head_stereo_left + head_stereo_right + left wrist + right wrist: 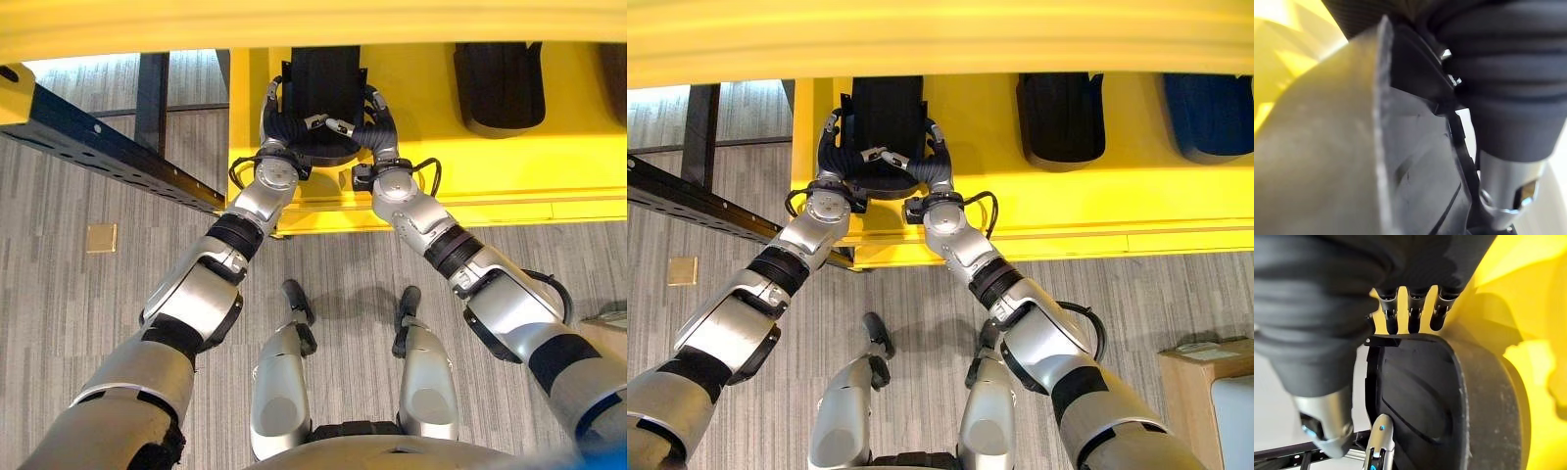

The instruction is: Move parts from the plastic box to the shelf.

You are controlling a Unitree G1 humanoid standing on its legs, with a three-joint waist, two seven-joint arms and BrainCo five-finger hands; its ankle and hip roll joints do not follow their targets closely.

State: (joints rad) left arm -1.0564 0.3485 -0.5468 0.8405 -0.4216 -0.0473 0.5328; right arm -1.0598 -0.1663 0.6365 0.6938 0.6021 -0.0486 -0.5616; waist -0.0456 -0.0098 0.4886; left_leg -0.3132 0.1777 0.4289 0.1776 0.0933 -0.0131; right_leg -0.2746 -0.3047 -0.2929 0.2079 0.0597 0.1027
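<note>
Both hands: left hand [830, 140] and right hand [939, 157] are open around one curved black plastic part [884, 117]
Fingers: spread at its edges
Place: over yellow shelf

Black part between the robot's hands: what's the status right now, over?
Both hands, left hand and right hand, are open at either side of the black part. Part sits over the yellow shelf, beside another black part. Nothing blocking.

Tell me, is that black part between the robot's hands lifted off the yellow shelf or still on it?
Cannot tell for sure. The black part sits over the yellow shelf, between the open left hand and right hand.
</note>
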